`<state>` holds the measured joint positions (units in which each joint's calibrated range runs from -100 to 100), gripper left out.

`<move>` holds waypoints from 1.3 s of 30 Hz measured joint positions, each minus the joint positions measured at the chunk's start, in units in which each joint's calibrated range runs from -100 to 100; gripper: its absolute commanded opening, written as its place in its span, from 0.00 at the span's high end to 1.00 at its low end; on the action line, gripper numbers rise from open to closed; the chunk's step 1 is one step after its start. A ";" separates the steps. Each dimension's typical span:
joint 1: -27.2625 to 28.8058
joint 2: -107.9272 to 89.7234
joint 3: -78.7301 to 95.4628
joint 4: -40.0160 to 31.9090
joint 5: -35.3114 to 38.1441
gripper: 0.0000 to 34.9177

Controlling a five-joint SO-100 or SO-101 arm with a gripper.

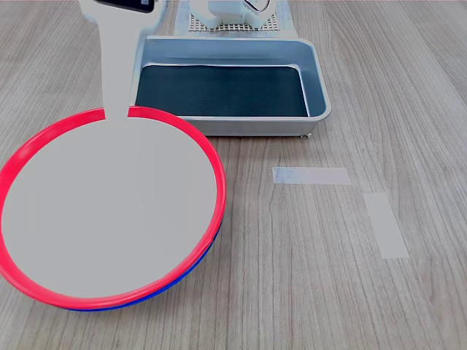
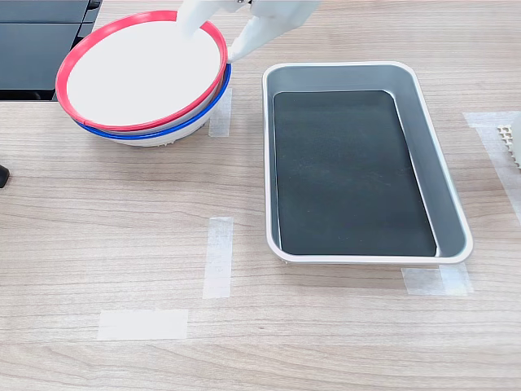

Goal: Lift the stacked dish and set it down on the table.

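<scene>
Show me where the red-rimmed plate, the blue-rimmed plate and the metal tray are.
red-rimmed plate (image 1: 109, 211): first exterior view, on its flat grey centre.
blue-rimmed plate (image 2: 163, 133): second exterior view, on its blue rim below the red one.
metal tray (image 2: 421, 130): second exterior view, on its right inner wall.

soft, even light falls on everything in both exterior views. in the second exterior view, a dark flat cabinet sits at about ten o'clock, beyond the wood's edge.

red-rimmed dish on blue-rimmed plate (stacked) | tray behind
</scene>
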<state>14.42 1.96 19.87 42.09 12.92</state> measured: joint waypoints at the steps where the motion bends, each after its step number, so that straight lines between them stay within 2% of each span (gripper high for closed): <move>1: 0.00 0.77 0.00 -0.57 0.34 0.41; 17: 0.35 11.25 -4.08 -7.99 0.93 0.41; 19: 0.35 12.96 -5.44 -8.65 1.17 0.53; 21: 0.44 14.07 -6.35 -9.30 1.37 0.91; 22: 0.35 14.24 -6.35 -9.46 1.61 0.99; 31: 0.00 10.66 -5.17 -8.48 1.47 1.00; 39: -4.25 0.26 -4.54 -1.96 -0.29 1.00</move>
<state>10.18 2.22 15.34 40.13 12.63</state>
